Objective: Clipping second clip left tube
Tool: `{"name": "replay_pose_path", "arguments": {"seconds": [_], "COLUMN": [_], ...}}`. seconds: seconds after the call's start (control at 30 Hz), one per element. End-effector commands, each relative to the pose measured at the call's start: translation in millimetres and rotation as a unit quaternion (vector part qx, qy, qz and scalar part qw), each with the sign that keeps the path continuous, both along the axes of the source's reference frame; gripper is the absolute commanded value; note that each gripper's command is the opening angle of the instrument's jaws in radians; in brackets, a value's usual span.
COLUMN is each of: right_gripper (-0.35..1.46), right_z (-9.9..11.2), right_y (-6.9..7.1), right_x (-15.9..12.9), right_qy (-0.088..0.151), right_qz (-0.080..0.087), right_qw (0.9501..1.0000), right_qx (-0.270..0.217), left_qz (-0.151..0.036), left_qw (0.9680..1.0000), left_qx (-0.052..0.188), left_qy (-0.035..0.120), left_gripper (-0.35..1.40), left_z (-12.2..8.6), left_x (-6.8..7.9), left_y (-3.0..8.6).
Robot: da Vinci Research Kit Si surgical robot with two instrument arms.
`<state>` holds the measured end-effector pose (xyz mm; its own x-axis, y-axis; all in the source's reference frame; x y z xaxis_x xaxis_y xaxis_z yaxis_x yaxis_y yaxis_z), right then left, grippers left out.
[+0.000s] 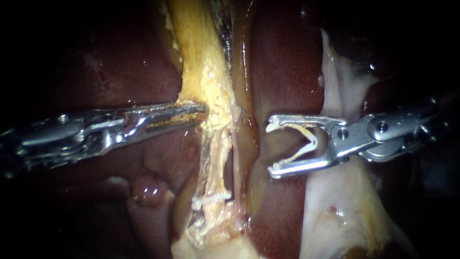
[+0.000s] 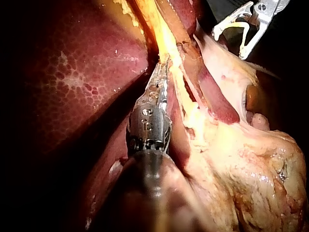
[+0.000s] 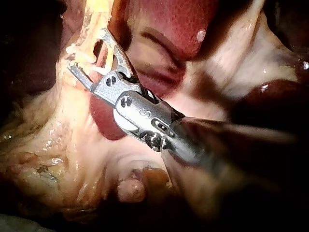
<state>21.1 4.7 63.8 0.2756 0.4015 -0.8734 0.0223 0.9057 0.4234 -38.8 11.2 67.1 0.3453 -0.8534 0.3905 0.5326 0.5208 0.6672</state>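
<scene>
Dark red liver (image 1: 287, 72) is filling the background, its edges fading into black. Nearest, the right instrument (image 1: 270, 149) is holding its spread claw around a pale V-shaped clip (image 1: 312, 140), just beside the thin yellowish left tube (image 1: 214, 153) and apart from it. Opposite, the left instrument (image 1: 201, 112) is clamping its claw on the yellow fatty strand (image 1: 201, 57), tips buried. A white clip (image 1: 213, 196) is crossing the tube lower down.
</scene>
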Motion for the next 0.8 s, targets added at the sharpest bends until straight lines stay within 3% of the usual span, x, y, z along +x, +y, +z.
{"name": "replay_pose_path", "arguments": {"seconds": [0.03, 0.2, 0.4, 0.6, 0.8], "right_gripper": [0.59, 0.58, 0.57, 0.57, 0.57], "right_z": [0.3, 2.2, 6.2, 9.6, 11.2], "right_y": [-0.4, -2.7, -6.0, -7.3, -7.4], "right_x": [0.2, 1.9, 5.5, 7.4, 8.9], "right_qy": [0.002, -0.003, -0.015, -0.020, -0.020], "right_qz": [-0.002, -0.017, -0.035, -0.040, -0.044], "right_qw": [1.0000, 0.9996, 0.9980, 0.9967, 0.9960], "right_qx": [0.000, 0.024, 0.051, 0.068, 0.076], "left_qz": [0.000, -0.007, -0.025, -0.029, -0.029], "left_qw": [1.0000, 1.0000, 0.9995, 0.9990, 0.9988], "left_qx": [0.001, 0.002, -0.018, -0.032, -0.037], "left_qy": [0.000, 0.003, -0.008, -0.013, -0.014], "left_gripper": [-0.35, -0.35, -0.35, -0.35, -0.35], "left_z": [-0.3, -3.6, -8.3, -11.4, -12.4], "left_x": [0.1, 1.3, 3.6, 4.3, 3.9], "left_y": [0.1, 1.6, 3.8, 3.9, 3.6]}}
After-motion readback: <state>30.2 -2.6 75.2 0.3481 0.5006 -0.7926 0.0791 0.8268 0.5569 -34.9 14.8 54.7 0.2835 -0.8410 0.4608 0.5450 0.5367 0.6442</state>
